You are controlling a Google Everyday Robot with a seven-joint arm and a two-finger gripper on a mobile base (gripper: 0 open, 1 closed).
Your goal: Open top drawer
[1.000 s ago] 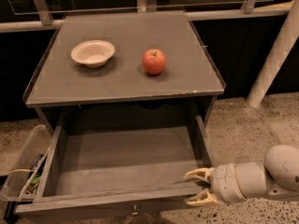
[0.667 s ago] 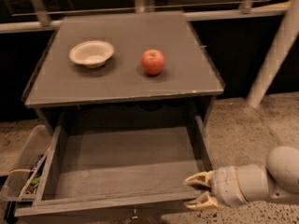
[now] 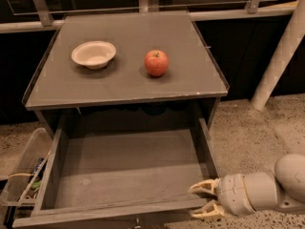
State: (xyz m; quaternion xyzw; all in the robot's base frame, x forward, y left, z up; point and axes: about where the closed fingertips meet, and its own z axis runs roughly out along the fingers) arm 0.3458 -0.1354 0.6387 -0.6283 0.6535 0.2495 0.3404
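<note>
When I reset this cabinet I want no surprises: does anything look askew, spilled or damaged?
Nothing stands out. The top drawer sits pulled out squarely, with no visible damage; the bowl stands upright and the apple looks whole on the cabinet top. The gripper is at the drawer's front right corner.

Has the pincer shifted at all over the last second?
Yes. Against the apple, which stays put, the pincer at the front of the top drawer has moved slightly toward the camera.

I see the grey wooden top drawer (image 3: pixel 126 168) standing wide open, its shallow grey interior in full view, with my gripper (image 3: pixel 199 200) at its front right corner.
</note>
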